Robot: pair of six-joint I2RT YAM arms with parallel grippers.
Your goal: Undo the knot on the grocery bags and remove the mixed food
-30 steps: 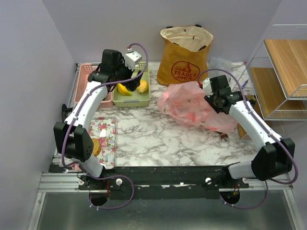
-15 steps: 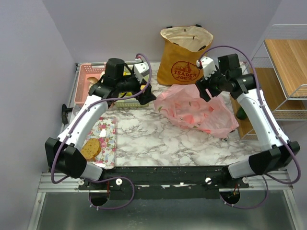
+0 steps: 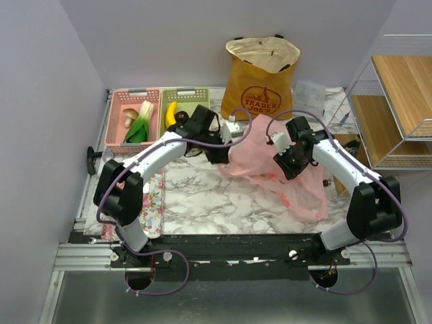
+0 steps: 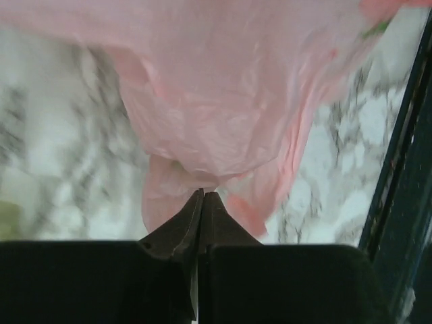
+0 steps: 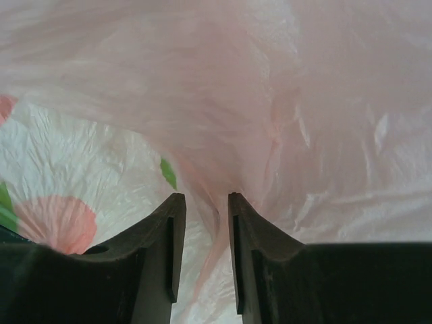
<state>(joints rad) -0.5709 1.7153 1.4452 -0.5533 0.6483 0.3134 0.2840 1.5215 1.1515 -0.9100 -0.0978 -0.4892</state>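
The pink bag [image 3: 256, 160] lies right of centre on the table [image 3: 202, 196], drawn out between your two arms. Your left tool [image 4: 203, 194] is clenched on a gathered pinch of its film. Your right tool [image 5: 200, 197] has film between narrowly parted jaws, and I cannot tell whether it grips. Judged step: working the knot loose. Next, draw the ends apart gently, as thin film may tear. The yellow tote [image 3: 260, 81] stands upright just behind. The pink basket [image 3: 135, 92] and green basket [image 3: 183, 91] sit to the left, obstructing nothing.

Right gripper [image 5: 206, 202] up against the pink plastic bag [image 5: 283, 101], which fills the frame above it. Its two black fingers [image 5: 158, 229] stand narrowly apart, a pleat of film running into the gap. Left of the gripper, a coral blotch [image 5: 50, 223] and a green fleck [image 5: 169, 174] mark paler film.
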